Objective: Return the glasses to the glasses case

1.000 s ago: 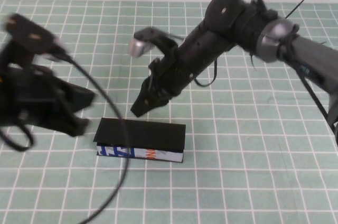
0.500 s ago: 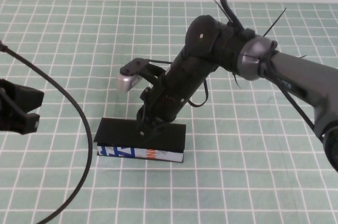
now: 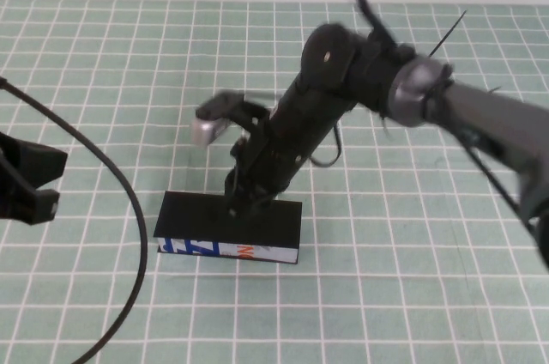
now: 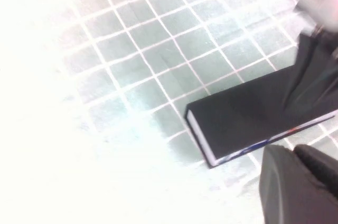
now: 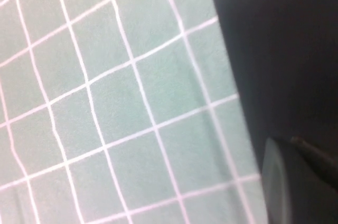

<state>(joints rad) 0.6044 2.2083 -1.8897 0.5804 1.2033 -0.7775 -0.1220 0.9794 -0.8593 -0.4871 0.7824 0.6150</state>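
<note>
The glasses case [image 3: 227, 225] lies closed on the green checked mat, a flat black box whose white front edge carries blue and orange marks. It also shows in the left wrist view [image 4: 248, 110] and the right wrist view [image 5: 285, 49]. My right gripper [image 3: 243, 208] is shut, and its tip rests on the case's black top near the middle; it shows in its own wrist view [image 5: 298, 182]. My left gripper [image 3: 47, 182] is open and empty at the far left, well clear of the case, and also shows in the left wrist view [image 4: 296, 182]. The glasses are out of view.
A black cable [image 3: 129, 201] from the left arm loops across the mat to the left of the case. The right arm [image 3: 412, 89] reaches in from the right, with cable ties sticking up from it.
My right gripper has come down from behind the case onto its top. My left arm has pulled back from beside the case to the far left edge.
</note>
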